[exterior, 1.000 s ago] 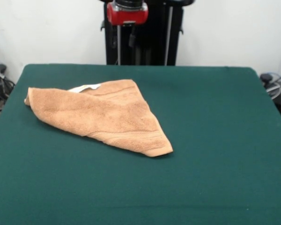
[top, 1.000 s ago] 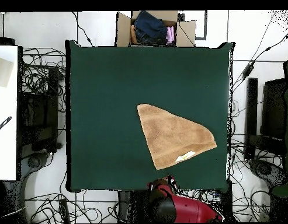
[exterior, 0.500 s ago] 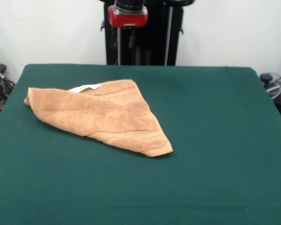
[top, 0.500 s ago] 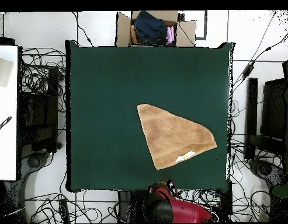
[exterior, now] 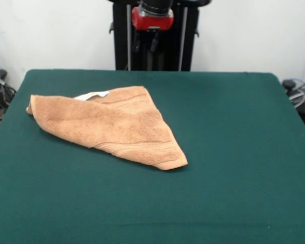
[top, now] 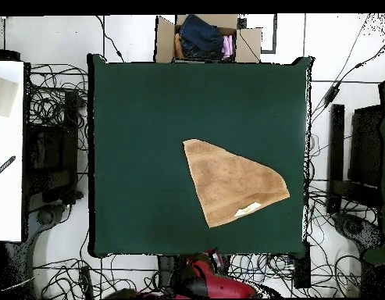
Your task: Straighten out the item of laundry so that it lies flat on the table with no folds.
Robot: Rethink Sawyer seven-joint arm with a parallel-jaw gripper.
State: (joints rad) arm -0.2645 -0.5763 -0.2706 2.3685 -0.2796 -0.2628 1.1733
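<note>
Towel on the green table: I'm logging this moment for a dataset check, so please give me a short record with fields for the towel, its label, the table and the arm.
towel: orange-tan towel, folded over into a rough triangle, not flat
label: small white label showing at the towel's far edge in the front view
table: green table; towel lies wholly on it
arm: red and black arm behind the table's far edge, clear of the towel
jaws: state cannot be seen
box: cardboard box with clothes beyond the table

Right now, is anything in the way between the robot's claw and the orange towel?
Nothing visible is. The gripper hangs beyond the table's far edge, and only bare green table lies between it and the folded towel. No other thing sits on the table.
</note>
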